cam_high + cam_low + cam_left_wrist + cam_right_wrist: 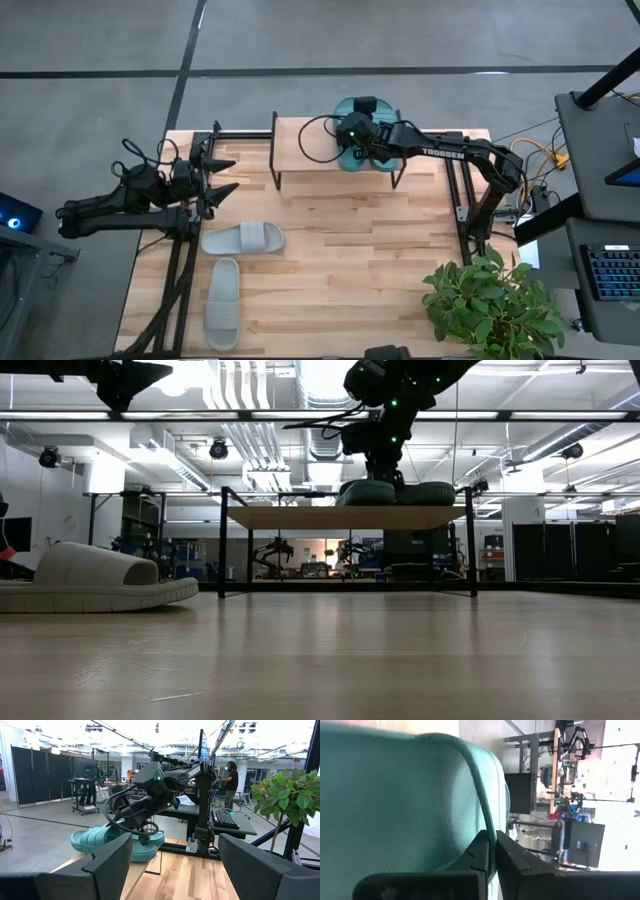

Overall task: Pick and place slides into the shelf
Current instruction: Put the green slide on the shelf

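Two teal slides (362, 152) sit side by side on the right end of the shelf (310, 150), a wood plank on black legs; in the low view they rest on the shelf's top (300, 517). My right gripper (352, 132) is above them, shut on the left teal slide (365, 491). Two light grey slides lie sole-down on the table: one (243, 238) crosswise, the other (222, 303) nearer the front edge. My left gripper (222, 176) hovers open at the table's left side, holding nothing. My right gripper pinches a thin teal edge (491, 832) of the left teal slide between its two fingers (481, 852). It comes from above, pointing more sideways than down. In the low view the slide's sole lies on the shelf top beside the other teal slide (428, 492).
The shelf's left half (300, 158) is bare plank. A potted plant (490, 305) stands at the table's near right corner. Black frame rails run along both table sides. Bare table (340, 260) lies right of the grey slides. A person (232, 775) stands far off in the room.
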Controlling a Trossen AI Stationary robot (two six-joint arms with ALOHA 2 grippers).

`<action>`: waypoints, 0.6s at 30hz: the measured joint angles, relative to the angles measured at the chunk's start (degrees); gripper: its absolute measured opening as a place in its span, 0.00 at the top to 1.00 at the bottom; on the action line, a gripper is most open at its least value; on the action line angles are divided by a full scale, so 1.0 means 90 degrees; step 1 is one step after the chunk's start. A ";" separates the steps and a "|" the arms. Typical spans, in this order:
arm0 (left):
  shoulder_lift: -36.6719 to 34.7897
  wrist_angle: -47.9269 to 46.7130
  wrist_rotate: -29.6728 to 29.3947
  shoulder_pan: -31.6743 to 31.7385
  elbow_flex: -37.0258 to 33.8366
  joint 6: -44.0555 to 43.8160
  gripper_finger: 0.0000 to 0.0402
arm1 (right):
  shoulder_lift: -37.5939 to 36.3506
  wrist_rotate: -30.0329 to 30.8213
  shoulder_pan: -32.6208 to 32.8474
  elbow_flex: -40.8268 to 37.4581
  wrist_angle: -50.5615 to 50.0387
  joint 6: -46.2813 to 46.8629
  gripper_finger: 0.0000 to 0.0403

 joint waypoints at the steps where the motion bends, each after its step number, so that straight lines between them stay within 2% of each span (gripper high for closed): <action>1: 0.0000 -0.0001 0.0000 -0.0001 0.0000 0.0000 0.30 | 0.0000 0.0057 0.0002 0.0000 -0.0033 -0.0047 0.98; 11: 0.0000 -0.0001 0.0000 0.0002 0.0000 -0.0002 0.30 | 0.0000 0.0144 0.0000 0.0003 -0.0350 0.0003 0.98; 18: 0.0000 -0.0006 0.0000 -0.0001 -0.0002 -0.0002 0.30 | 0.0000 0.0142 0.0000 0.0070 -0.0380 0.0152 0.91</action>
